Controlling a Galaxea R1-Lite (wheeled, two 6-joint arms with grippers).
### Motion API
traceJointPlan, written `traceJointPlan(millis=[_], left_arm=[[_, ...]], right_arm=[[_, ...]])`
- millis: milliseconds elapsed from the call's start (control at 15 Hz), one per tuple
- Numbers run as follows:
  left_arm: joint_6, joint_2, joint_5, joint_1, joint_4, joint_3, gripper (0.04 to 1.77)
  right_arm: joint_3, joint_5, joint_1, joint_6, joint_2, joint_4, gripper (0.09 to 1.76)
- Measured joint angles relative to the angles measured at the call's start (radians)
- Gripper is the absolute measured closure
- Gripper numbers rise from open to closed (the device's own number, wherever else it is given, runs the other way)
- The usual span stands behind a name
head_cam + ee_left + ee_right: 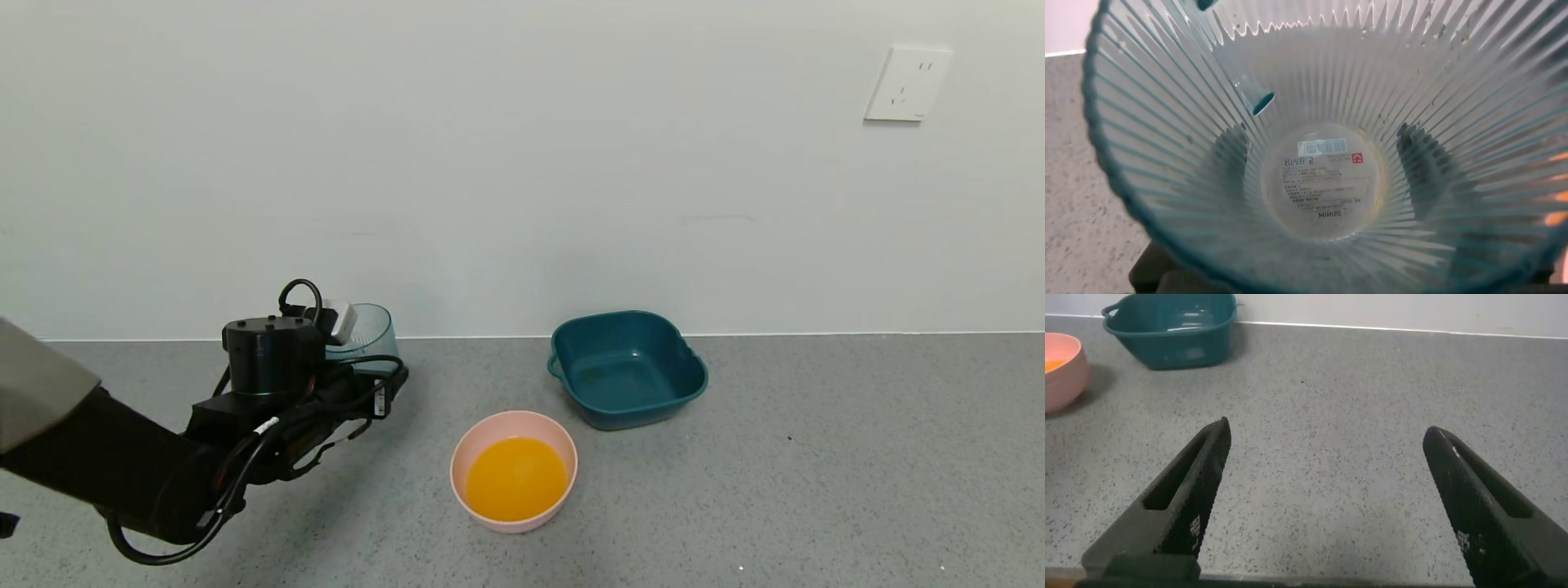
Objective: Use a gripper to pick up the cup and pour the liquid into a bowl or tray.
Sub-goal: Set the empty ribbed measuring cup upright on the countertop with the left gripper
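At lower centre, a pale pink bowl (513,472) held bright orange-yellow liquid (515,478). A dark teal basin (627,368) sat upper right; the ribbed, translucent blue-green cup (365,330) was held at left above the speckled grey counter (816,457).

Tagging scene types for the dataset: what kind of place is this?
Probably a lab test bench, not a real kitchen: bare grey speckled counter against a plain white wall with one outlet, holding only a pink bowl and teal basin, with a cup held above it.

Empty ribbed cup (365,329) sits in the left hand (359,359); orange liquid (516,478) fills the pink bowl (513,426).
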Motion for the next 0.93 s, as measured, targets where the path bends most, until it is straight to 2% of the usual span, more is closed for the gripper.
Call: traceJointPlan(millis=[533,933], left_arm=[[0.000,0.146,-0.001,-0.009,-0.028,-0.003,0.55],[-0.001,0.192,-0.001,-0.017,-0.027,-0.004,0.55]], right_arm=[[0.000,0.000,0.000,0.000,0.000,0.000,0.14],[0.000,0.001,0.000,0.000,0.000,0.001,0.14]])
